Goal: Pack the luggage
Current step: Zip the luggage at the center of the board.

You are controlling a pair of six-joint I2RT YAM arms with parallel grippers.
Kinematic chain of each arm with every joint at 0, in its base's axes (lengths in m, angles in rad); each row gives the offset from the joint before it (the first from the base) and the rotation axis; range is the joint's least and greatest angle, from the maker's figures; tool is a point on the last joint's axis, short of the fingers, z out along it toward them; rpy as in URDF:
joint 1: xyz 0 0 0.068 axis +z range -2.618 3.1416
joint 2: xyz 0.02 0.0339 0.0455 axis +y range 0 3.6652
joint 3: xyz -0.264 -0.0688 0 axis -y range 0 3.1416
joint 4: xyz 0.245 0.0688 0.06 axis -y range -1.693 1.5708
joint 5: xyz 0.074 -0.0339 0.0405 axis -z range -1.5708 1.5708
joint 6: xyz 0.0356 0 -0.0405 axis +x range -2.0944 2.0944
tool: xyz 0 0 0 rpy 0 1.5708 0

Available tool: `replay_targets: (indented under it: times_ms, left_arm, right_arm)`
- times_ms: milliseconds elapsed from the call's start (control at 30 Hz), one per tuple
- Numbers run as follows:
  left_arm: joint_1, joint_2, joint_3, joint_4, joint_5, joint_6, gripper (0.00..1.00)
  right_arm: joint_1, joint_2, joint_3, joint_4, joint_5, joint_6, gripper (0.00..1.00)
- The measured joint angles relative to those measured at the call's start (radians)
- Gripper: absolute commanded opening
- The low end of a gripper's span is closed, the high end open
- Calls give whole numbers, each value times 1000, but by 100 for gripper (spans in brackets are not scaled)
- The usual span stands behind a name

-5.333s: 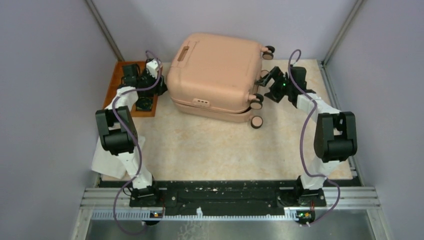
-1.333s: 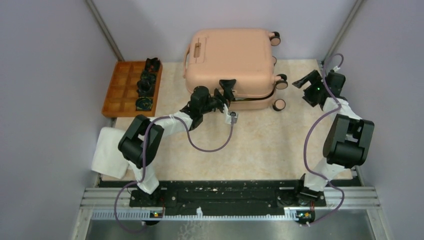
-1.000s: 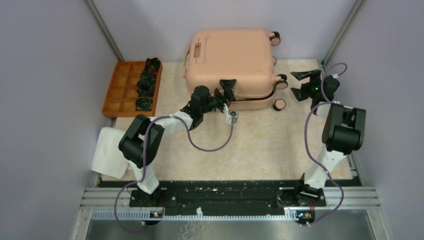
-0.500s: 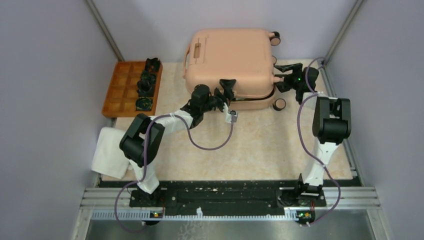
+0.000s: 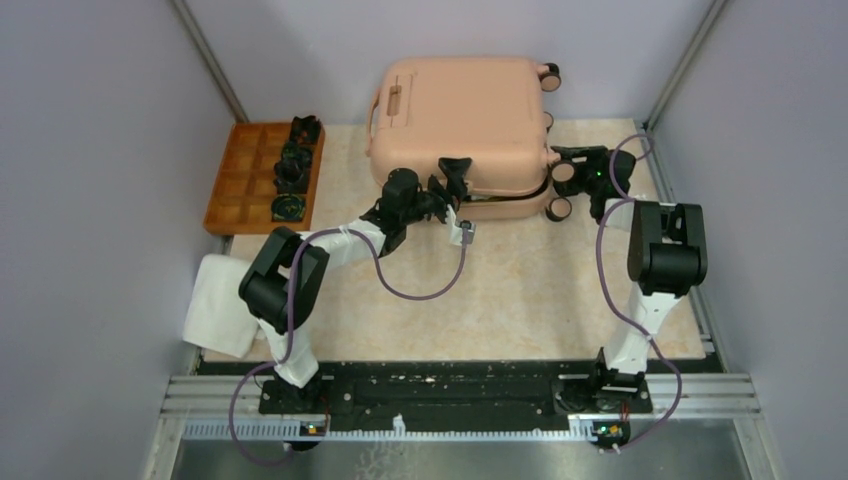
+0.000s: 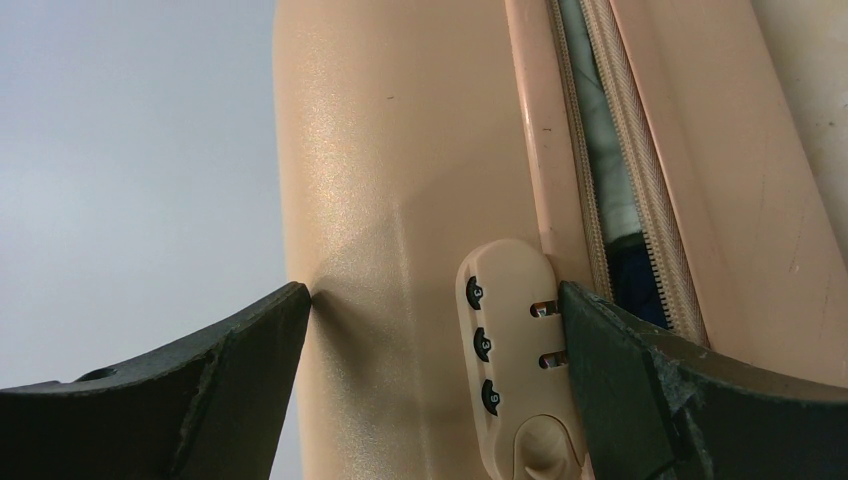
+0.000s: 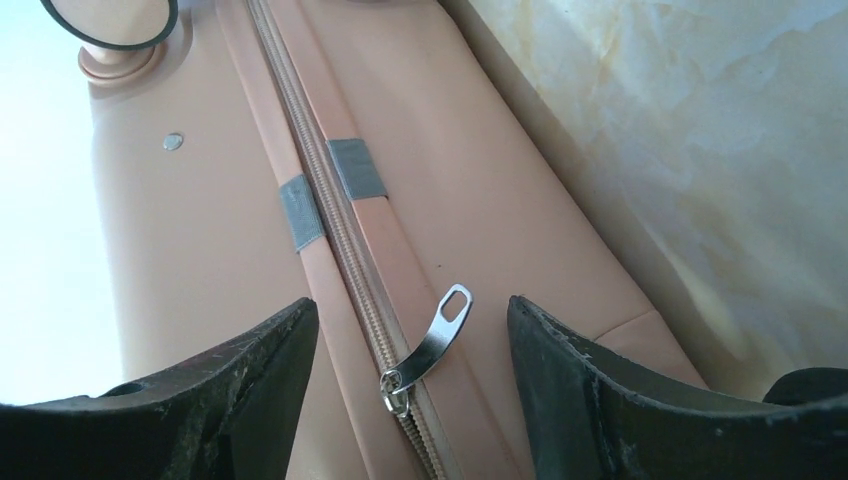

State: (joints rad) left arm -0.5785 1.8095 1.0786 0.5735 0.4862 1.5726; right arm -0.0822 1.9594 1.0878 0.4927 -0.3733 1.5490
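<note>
Digits (image 6: 479,343) 3, 3, 9 on combination lock (image 6: 522,445) of peach luggage (image 6: 400,150).

The peach-pink suitcase (image 6: 400,150) fills the middle of the picture, its smooth shell running from top to bottom. Low on it sits a rounded lock (image 6: 505,360) in the same colour, with three small black dials in a row. Just beside the lock a zipper (image 6: 625,180) runs along the seam. The seam gapes a little, showing pale fabric above and something dark lower down. The left claw (image 6: 432,300) is spread wide, its two dark fingers (image 6: 200,390) rising from the bottom corners. One tip is at the shell's edge and the other is right beside the lock. A plain grey wall (image 6: 130,150) lies behind, and a strip of the pale surface (image 6: 815,90) shows at the upper right.
</note>
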Motion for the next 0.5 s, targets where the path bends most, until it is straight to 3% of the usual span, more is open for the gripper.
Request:
replay_targets:
  times_ms: [500]
  left_arm:
    - [0, 0, 0, -1, 7, 0, 98]
  right_arm:
    - [15, 65, 41, 109, 37, 106, 55]
